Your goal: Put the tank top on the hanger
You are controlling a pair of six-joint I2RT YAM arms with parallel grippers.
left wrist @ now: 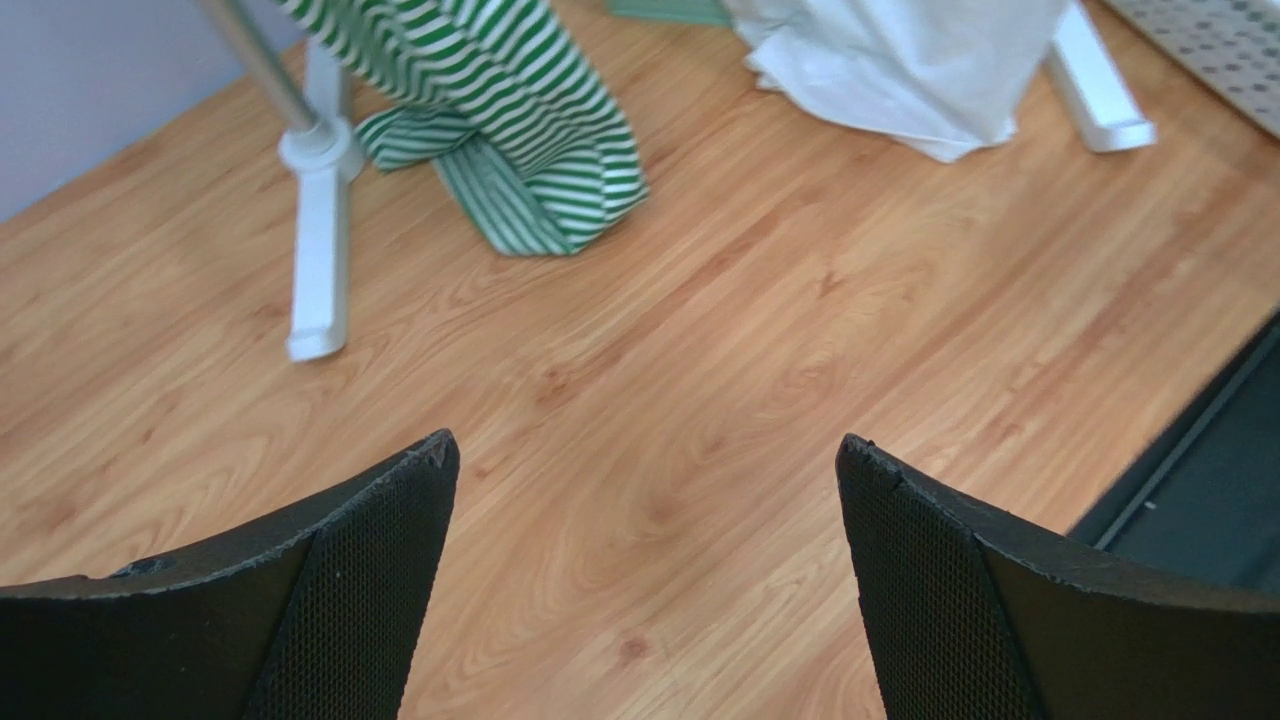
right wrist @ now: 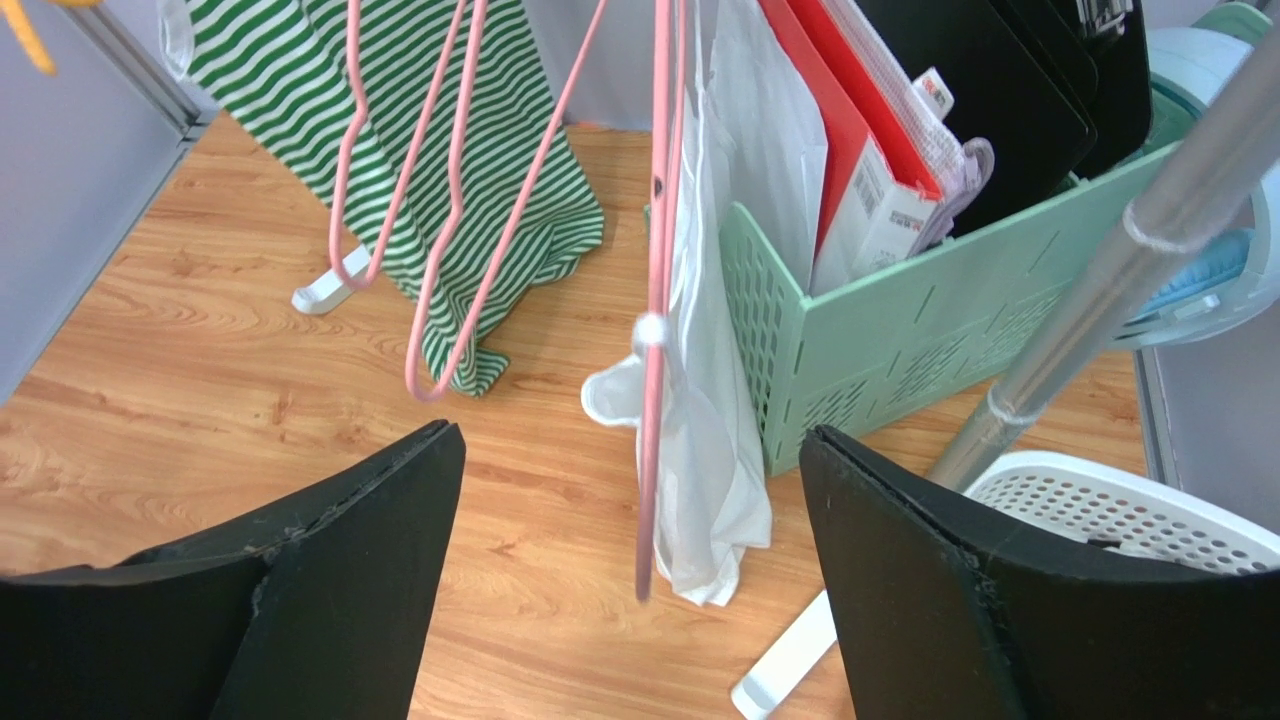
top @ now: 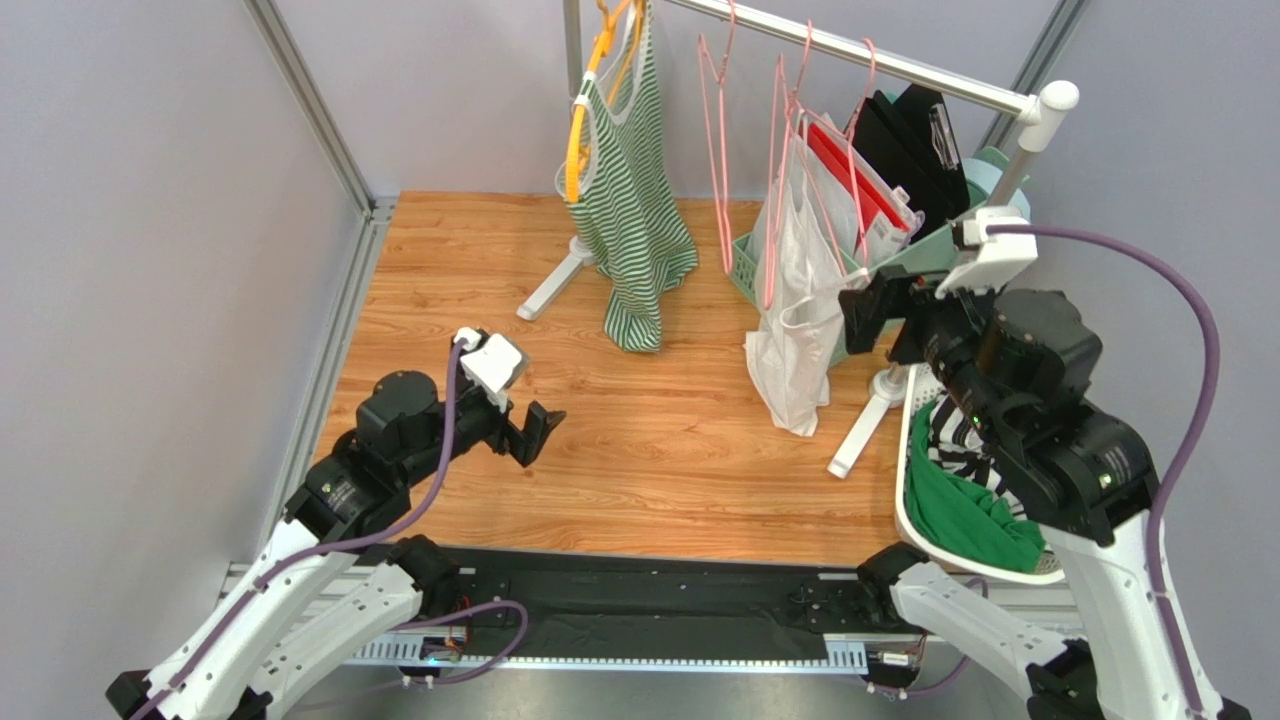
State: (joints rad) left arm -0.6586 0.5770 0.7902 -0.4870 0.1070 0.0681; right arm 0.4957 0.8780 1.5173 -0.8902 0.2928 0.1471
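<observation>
The white tank top (top: 796, 323) hangs limp from a thin pink hanger (top: 780, 180) on the silver rail, and its lower end reaches the wooden table. In the right wrist view the hanger (right wrist: 657, 300) runs down in front of the tank top (right wrist: 729, 405), between my fingers and beyond them. My right gripper (top: 869, 318) is open and empty just right of the tank top. My left gripper (top: 534, 432) is open and empty over bare wood at the left. The left wrist view shows the tank top's hem (left wrist: 917, 68) at the top edge.
A green-and-white striped top (top: 631, 210) hangs on a yellow-orange hanger (top: 589, 90) at the rail's left. Other empty pink hangers (top: 718, 135) hang on the rail. A mint crate (right wrist: 917, 315) of folders stands behind. A white laundry basket (top: 906, 465) sits at the right. Rack feet (top: 544, 285) rest on the table.
</observation>
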